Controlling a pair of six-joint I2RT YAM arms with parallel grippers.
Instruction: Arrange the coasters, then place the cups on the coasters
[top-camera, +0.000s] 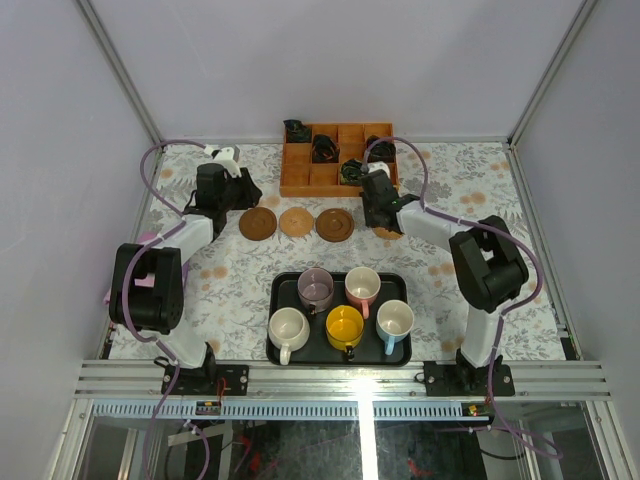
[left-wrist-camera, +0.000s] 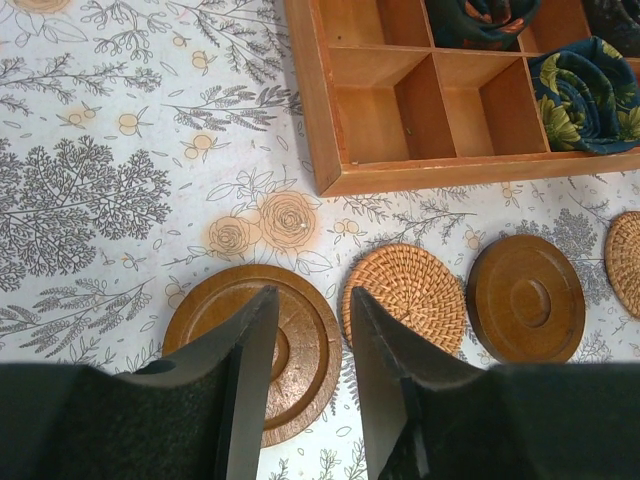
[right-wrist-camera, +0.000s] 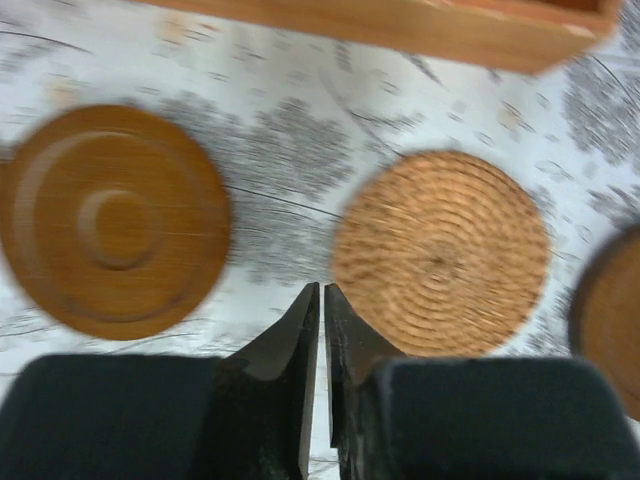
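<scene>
Three coasters lie in a row on the cloth: dark brown (top-camera: 257, 224), tan woven (top-camera: 296, 222) and dark brown (top-camera: 335, 224). A fourth, woven one (top-camera: 389, 233) peeks out under my right gripper (top-camera: 378, 212). My left gripper (left-wrist-camera: 312, 300) hovers open and holds nothing. One finger is over the left dark coaster (left-wrist-camera: 250, 345) and the other is near the woven coaster (left-wrist-camera: 405, 297). My right gripper (right-wrist-camera: 322, 292) is shut on nothing, between a dark coaster (right-wrist-camera: 115, 220) and a woven coaster (right-wrist-camera: 440, 250). The cups stand in the black tray (top-camera: 340, 278): mauve (top-camera: 316, 289), pink (top-camera: 362, 287), cream (top-camera: 288, 328), yellow (top-camera: 345, 326) and light blue (top-camera: 395, 320).
A wooden compartment box (top-camera: 300, 172) with rolled dark cloths sits at the back, just beyond the coaster row. Its front wall (left-wrist-camera: 470, 172) is close ahead of the left gripper. Another dark coaster (right-wrist-camera: 610, 320) shows at the right edge of the right wrist view.
</scene>
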